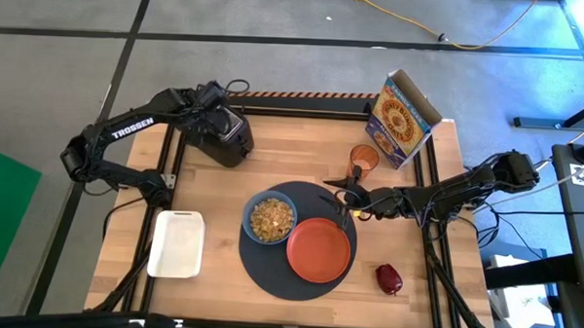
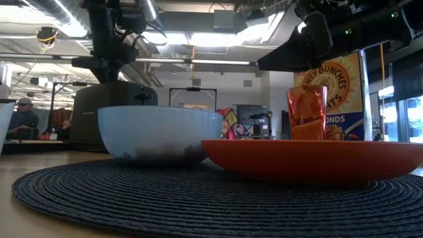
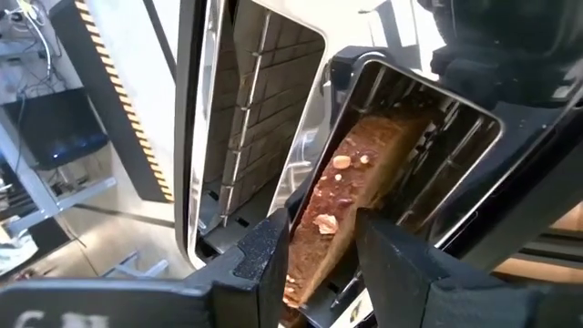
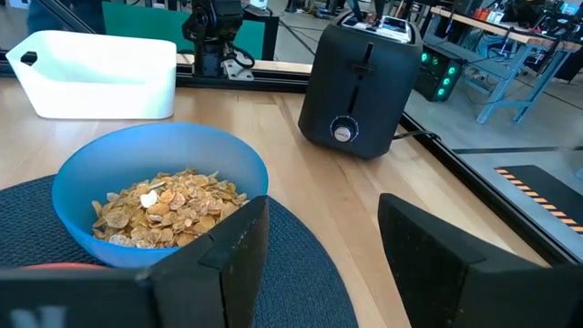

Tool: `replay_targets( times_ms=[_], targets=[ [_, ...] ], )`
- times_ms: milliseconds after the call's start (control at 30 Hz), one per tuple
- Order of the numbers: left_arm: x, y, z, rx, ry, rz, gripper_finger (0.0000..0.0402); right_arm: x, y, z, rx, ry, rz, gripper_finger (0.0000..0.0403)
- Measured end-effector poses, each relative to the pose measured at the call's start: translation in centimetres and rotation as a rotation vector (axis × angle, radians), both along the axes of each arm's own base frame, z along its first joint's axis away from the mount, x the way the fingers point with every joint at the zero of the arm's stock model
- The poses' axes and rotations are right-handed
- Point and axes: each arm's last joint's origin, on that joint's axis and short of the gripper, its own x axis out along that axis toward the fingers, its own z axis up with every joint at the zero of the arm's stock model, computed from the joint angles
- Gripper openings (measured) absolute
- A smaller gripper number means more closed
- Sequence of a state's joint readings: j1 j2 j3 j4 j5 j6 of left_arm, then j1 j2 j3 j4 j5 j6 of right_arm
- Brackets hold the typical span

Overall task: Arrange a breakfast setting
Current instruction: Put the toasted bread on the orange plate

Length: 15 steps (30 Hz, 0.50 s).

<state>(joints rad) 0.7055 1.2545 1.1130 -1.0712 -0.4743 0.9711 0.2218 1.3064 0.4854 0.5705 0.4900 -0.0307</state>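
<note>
Toast [image 3: 351, 196]: in toaster [image 1: 220, 132] slot, far from plate [image 1: 319, 250]
Left gripper [image 3: 314, 246]: fingers astride toast, grip uncertain
Right gripper [image 1: 352, 196]: open, empty, above mat [image 1: 269, 270]
Next: clamp, lift straight up

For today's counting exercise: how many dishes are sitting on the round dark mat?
2: the blue bowl of cereal on the dark-grey mat's left part, and the empty orange plate beside it, toward the right. Nothing appears hidden.
</note>
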Motion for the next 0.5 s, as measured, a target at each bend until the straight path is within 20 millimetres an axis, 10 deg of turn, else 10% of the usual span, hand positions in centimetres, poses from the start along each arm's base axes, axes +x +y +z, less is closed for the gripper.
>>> replay_targets(
  times_ms=[500],
  targets=[
    [-0.16,-0.36,0.00,0.040,0.069,0.029,0.0123,0.00,0.00,0.00,-0.001,0.000,0.000,0.0199]
  ],
)
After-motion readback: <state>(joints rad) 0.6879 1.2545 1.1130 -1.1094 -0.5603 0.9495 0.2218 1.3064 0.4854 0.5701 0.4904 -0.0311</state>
